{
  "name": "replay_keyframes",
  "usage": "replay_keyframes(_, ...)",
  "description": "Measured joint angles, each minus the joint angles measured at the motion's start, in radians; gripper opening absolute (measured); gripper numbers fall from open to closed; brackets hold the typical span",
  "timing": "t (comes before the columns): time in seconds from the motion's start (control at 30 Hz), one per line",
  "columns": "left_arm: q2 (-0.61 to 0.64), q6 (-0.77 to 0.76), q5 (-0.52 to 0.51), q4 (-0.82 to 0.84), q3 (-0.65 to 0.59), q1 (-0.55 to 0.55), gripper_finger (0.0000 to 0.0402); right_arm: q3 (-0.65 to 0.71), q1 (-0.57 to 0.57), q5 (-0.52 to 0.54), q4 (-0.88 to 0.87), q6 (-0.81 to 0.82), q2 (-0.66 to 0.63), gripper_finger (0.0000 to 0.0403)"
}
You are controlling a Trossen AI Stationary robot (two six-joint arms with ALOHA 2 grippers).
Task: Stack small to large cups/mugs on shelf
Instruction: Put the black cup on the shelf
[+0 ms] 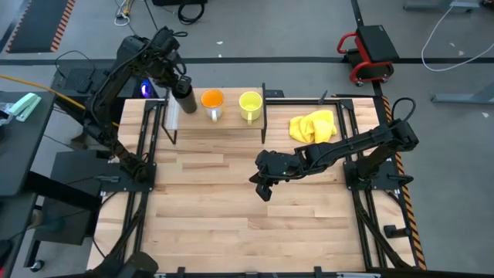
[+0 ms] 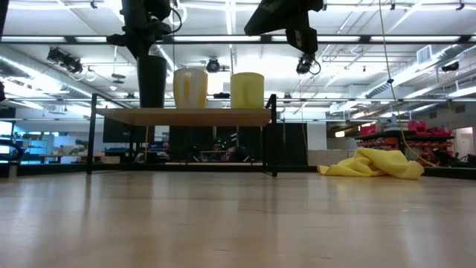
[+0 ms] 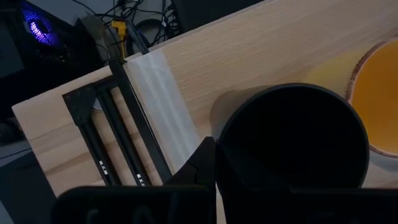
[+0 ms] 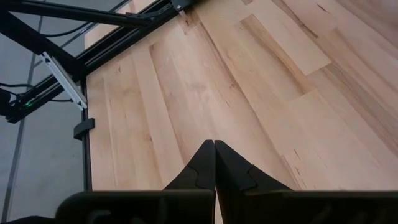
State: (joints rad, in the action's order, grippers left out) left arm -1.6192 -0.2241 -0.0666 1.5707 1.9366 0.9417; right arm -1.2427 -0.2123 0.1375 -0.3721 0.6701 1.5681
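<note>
The black cup [image 1: 184, 100] stands upright at the left end of the shelf [image 1: 225, 126], its base on the board [image 2: 186, 117]. To its right the orange mug [image 1: 212, 100] and then the yellow mug [image 1: 250, 103] also stand on the shelf; the low view shows the cup [image 2: 152, 80] and both mugs [image 2: 190, 88] [image 2: 247, 89] in a row. My left gripper [image 1: 180, 83] is over the cup, shut on it. My right gripper [image 1: 264, 185] hovers shut above the bare middle of the table [image 4: 214, 144]. My left gripper [image 3: 217, 148] comes at the black cup from above. One finger [image 3: 200, 163] lies against the outside of the wall at the rim [image 3: 225, 134]. The other finger does not show against the cup's dark inside. The cup stays upright with its base on the shelf.
A crumpled yellow cloth [image 1: 312, 126] lies on the table to the right of the shelf [image 2: 372, 165]. Thin black posts [image 1: 265, 116] stand at the shelf's corners. Black frame rails [image 1: 143, 147] run along the table's left and right sides. Open tabletop [image 1: 231, 224] lies in front of the shelf.
</note>
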Motion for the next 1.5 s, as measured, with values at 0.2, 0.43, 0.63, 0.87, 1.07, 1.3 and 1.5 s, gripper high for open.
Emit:
replay_keyframes(0.2, 0.002, -0.004, -0.003, 0.0, 0.0, -0.001, 0.0008, 0.0, 0.0, 0.0, 0.0, 0.0, 0.0, 0.0005)
replay_keyframes(0.43, -0.001, -0.008, -0.016, 0.0, 0.0, 0.0, 0.0008, 0.0, 0.0, 0.0, 0.0, 0.0, 0.0, 0.0005)
replay_keyframes(0.63, -0.02, -0.019, -0.015, 0.0, 0.0, 0.0, 0.0008, 0.0, 0.0, 0.0, 0.0, 0.0, 0.0, 0.0005)
replay_keyframes(0.87, -0.024, -0.019, -0.015, 0.0, 0.0, 0.0, 0.0008, 0.0, 0.0, 0.0, 0.0, 0.0, 0.0, 0.0005)
replay_keyframes(1.07, -0.024, -0.021, -0.015, 0.0, 0.0, 0.0, 0.0008, 0.0, 0.0, 0.0, 0.0, 0.0, 0.0, 0.0005)
replay_keyframes(1.3, -0.044, -0.026, -0.015, 0.0, 0.0, 0.0, 0.0008, 0.0, 0.0, 0.0, 0.0, 0.003, 0.0, 0.0005)
replay_keyframes(1.5, -0.05, -0.026, -0.015, 0.001, 0.0, 0.0, 0.0008, 0.0, -0.007, 0.0, 0.001, 0.007, 0.0, 0.0005)
